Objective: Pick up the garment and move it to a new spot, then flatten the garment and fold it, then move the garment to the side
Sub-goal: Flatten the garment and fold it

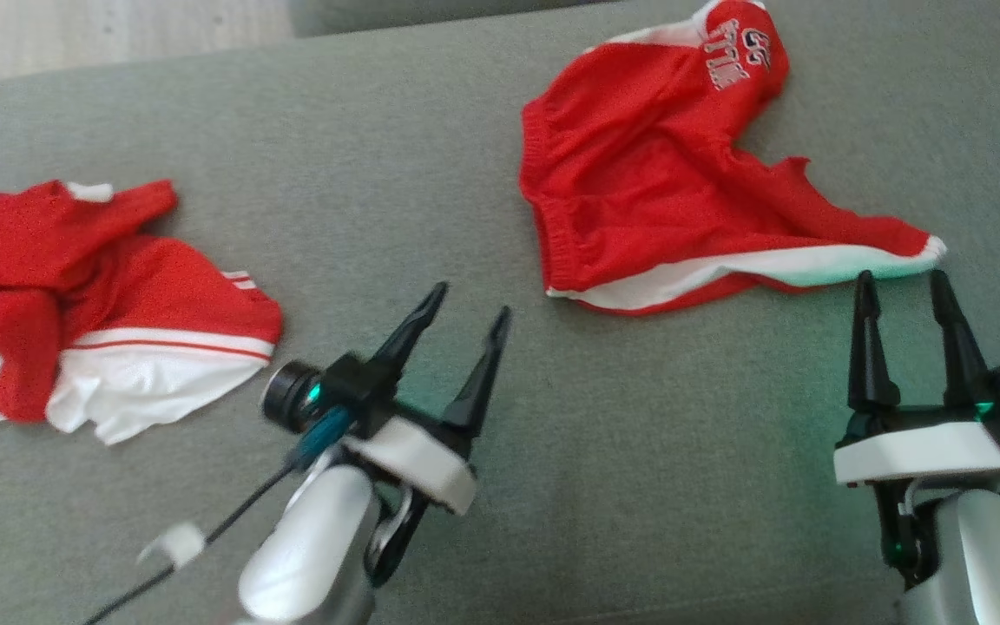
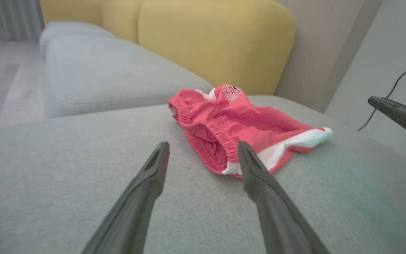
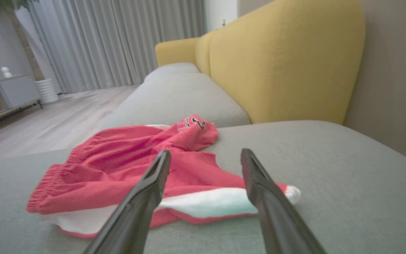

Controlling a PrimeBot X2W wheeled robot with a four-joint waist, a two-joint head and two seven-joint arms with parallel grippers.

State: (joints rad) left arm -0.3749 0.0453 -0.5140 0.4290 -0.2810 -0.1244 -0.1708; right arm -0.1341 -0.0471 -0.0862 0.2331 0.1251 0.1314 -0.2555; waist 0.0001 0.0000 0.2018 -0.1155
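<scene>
On the far left of the grey sofa seat (image 1: 639, 451) lies a red and white garment (image 1: 109, 304), crumpled, with its white part toward the robot. To the right of it is the left pincer (image 1: 472, 299). Its two dark fingers are spread well apart and hold nothing, and they point up and to the right, toward the second piece of cloth. This piece is the red shorts (image 1: 639, 200), which lie on the right half of the seat, well apart from the first garment. The shorts are not flat. One leg is folded over at the top and shows white letters, and a white hem runs along the near edge out to a corner on the right. Just beside this corner is the right pincer (image 1: 900, 278). It is also wide open and empty, and its fingers point straight up the head view. I cannot tell if the tips touch the hem. In the right wrist view a yellow backrest (image 3: 280, 63) rises behind the shorts.
</scene>
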